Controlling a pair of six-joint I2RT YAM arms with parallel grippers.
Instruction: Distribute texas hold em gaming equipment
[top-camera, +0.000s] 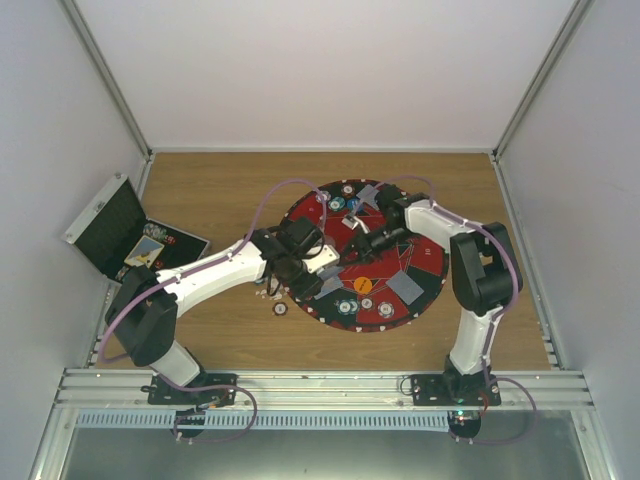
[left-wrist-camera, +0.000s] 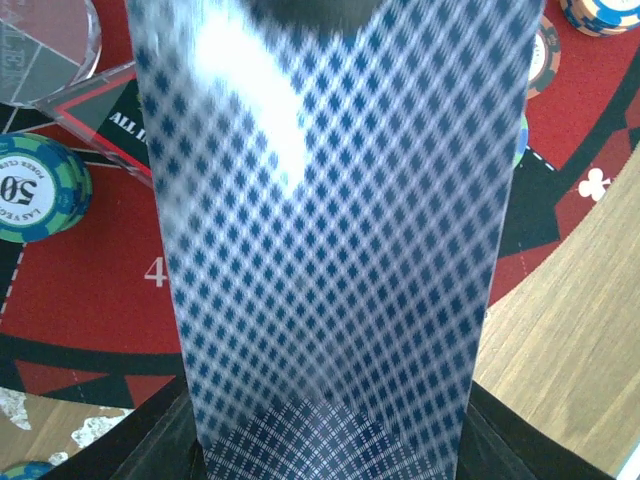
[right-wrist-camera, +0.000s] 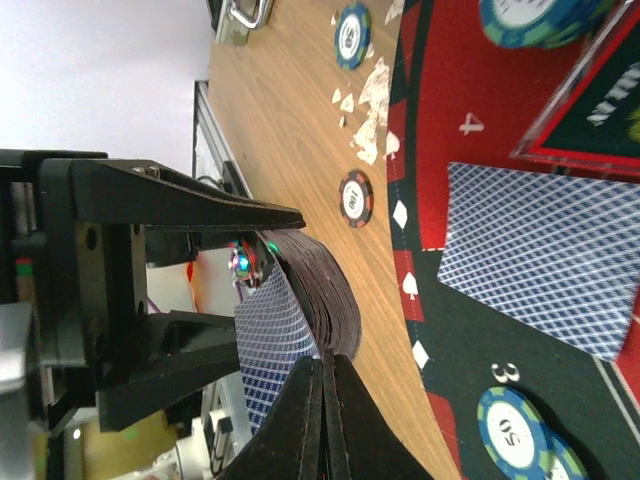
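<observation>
Clamping a deck (left-wrist-camera: 330, 250) of cards by its sides, left jaws hold it above the mat's (left-wrist-camera: 90, 310) near-left rim. Backs are blue-white diamond print and the stack is slightly bowed. Right jaws are pressed together at the deck's end; can't tell if they pinch a card.

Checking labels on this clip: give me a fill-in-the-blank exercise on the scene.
The left pincer holds a deck of ___.
The right pincer has its jaws ___.
The green chip near the 4 on the mat reads ___.
Missing words: cards; shut; 50.
</observation>
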